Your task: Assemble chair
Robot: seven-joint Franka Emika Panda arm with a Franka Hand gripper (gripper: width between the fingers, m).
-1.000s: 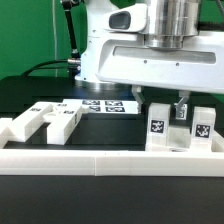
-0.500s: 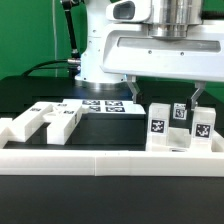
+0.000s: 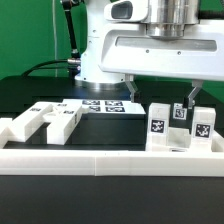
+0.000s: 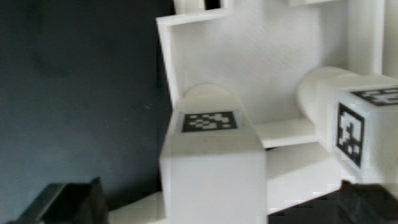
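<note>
Arm [image 3: 160, 50] hangs wrist-down over the white blocky plastic chair assembly with square black-and-white tags [image 3: 181, 130]. Gripper [image 3: 162, 93] is spread wide just above its posts, clamping nothing.

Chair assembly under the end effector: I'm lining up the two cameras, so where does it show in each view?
Exterior view: the chair stands at the exterior view's right, just behind the long white rail, below the open end effector.
Wrist view: the chair fills most of the picture, seen close from above.
Shared landmark: the square tags on its posts.
</note>
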